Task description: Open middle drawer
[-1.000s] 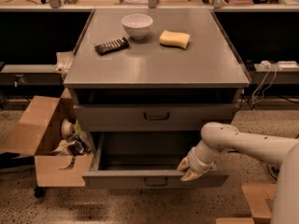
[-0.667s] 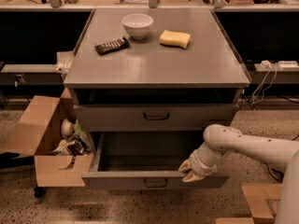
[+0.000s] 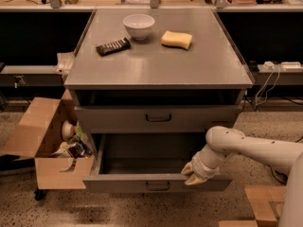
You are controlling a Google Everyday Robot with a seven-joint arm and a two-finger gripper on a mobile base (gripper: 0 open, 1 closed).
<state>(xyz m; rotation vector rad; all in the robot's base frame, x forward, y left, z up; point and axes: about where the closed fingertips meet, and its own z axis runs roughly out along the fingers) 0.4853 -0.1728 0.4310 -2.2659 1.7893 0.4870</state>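
Observation:
The middle drawer is grey metal with a small dark loop handle. It stands pulled far out of the cabinet, and its inside looks empty. My gripper is at the top rim of its front panel, to the right of the handle, with the white arm reaching in from the right. The drawer above it is closed. Anything below the pulled-out drawer is hidden by it.
On the cabinet top stand a white bowl, a yellow sponge and a dark flat packet. An open cardboard box with clutter sits on the floor at the left. Cardboard pieces lie at the lower right.
The arm has shifted slightly to the right. The drawer stands pulled out about as before.

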